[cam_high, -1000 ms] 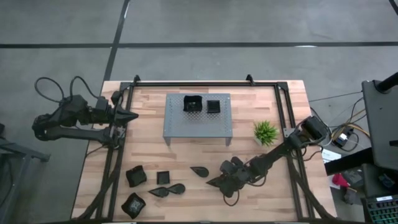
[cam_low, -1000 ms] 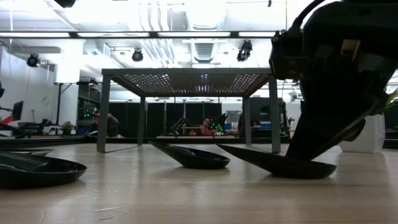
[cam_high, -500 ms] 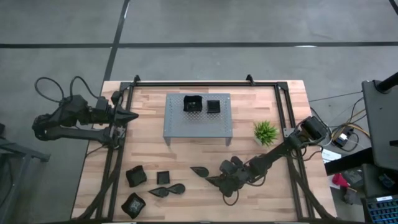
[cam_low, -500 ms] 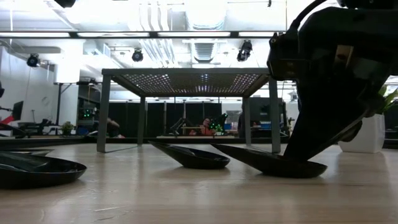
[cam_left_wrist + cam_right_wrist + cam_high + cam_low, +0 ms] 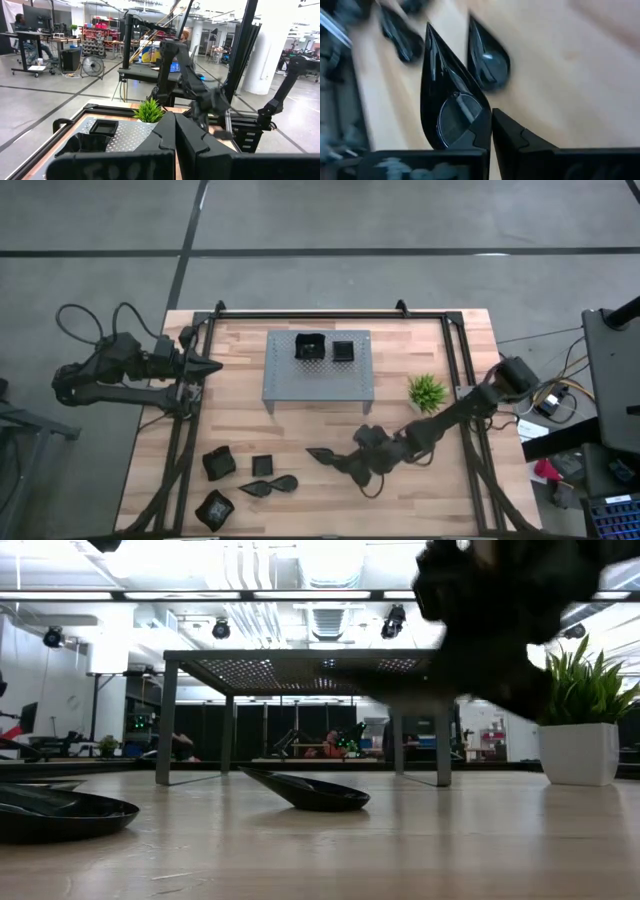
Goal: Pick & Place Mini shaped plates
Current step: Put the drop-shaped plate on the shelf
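Above wood tabletop, right gripper jaws pinch glossy black teardrop plate; left gripper closed, empty.

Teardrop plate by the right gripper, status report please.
Right gripper shut on teardrop plate, lifted off table. Left gripper shut, parked at table's left edge. Second teardrop plate close beside.

Right end effector pinching a teardrop plate, second teardrop plate on wooden table
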Robot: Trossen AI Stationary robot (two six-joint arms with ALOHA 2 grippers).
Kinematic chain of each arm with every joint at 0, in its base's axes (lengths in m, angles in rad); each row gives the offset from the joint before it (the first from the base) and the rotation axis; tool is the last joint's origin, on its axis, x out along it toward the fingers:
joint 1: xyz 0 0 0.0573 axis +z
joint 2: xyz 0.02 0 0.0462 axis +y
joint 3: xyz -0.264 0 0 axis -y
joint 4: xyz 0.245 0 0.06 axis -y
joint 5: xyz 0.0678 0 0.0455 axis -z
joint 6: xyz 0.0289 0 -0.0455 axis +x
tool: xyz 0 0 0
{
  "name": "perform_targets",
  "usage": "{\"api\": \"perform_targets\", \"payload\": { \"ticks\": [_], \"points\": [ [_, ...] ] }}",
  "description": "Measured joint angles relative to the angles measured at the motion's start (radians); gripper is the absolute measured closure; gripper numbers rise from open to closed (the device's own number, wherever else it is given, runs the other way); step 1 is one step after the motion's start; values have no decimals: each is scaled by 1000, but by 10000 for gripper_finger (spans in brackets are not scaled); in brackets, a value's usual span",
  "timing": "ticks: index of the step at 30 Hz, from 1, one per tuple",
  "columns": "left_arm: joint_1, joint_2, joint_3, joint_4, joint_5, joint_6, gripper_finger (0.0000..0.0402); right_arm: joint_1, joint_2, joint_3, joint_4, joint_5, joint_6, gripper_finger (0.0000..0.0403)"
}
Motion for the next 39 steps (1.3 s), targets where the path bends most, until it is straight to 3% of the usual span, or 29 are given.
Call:
{"api": "perform_targets", "payload": {
  "ticks": [13, 24, 28, 32, 39],
  "points": [
    [0, 0, 0, 0, 0, 0, 401, -164, -342, 1, -84, 1, -90, 394],
    [0, 0, 0, 0, 0, 0, 401, -307, -479, 1, -338, -9, -71, 394],
    [0, 0, 0, 0, 0, 0, 401, -353, -488, 19, -394, -49, -63, 394],
    [0, 0, 0, 0, 0, 0, 401, -372, -430, 133, -428, -64, -131, 394],
    [0, 0, 0, 0, 0, 0, 401, -420, -274, 416, -843, -52, -190, 394]
  ]
}}
